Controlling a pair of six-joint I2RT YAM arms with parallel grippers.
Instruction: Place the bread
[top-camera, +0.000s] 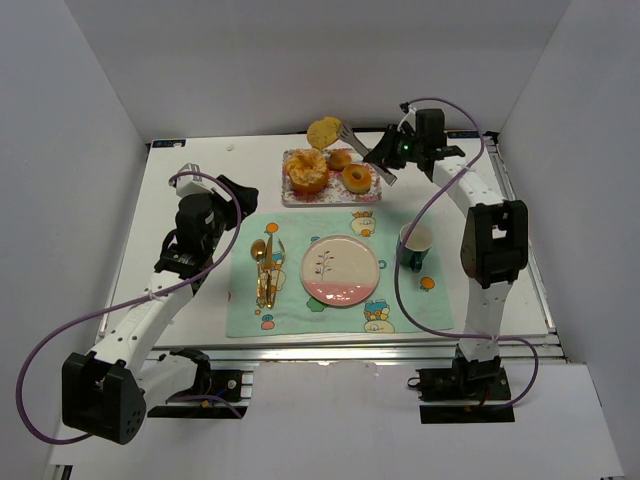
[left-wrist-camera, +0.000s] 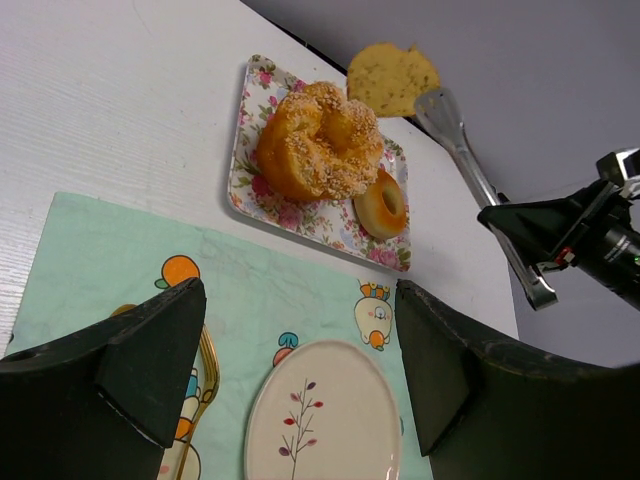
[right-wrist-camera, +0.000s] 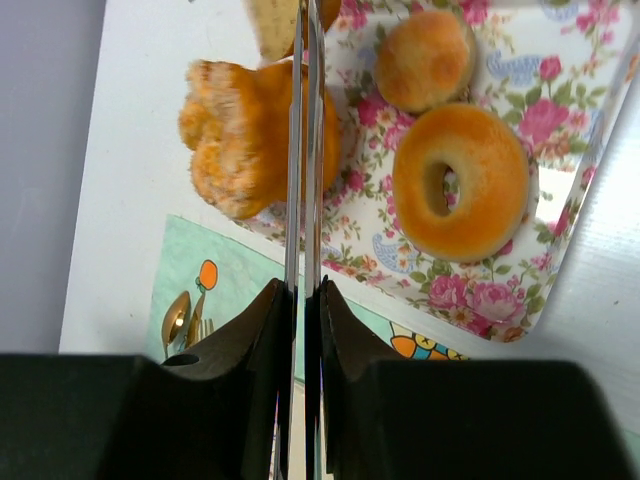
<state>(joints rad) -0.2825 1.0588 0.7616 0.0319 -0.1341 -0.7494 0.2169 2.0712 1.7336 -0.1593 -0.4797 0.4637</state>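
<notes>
The bread (top-camera: 324, 131), a golden-yellow chunk, is pinched in the tips of metal tongs (top-camera: 362, 152) and held in the air over the far edge of the floral tray (top-camera: 335, 197). My right gripper (top-camera: 385, 152) is shut on the tongs' handles. The left wrist view shows the bread (left-wrist-camera: 392, 77) in the tongs (left-wrist-camera: 480, 180). In the right wrist view the gripper (right-wrist-camera: 305, 290) clamps the tongs (right-wrist-camera: 304, 150); the bread (right-wrist-camera: 268, 28) is at the top edge. My left gripper (top-camera: 232, 198) is open and empty above the table, near the placemat's far left corner.
The tray holds a large seeded loaf (top-camera: 307, 170), a ring pastry (top-camera: 357, 178) and a small bun (top-camera: 340, 158). On the green placemat (top-camera: 420, 310) lie gold cutlery (top-camera: 263, 265) left of the plate and a cup (top-camera: 416, 245) to its right. White walls enclose the table.
</notes>
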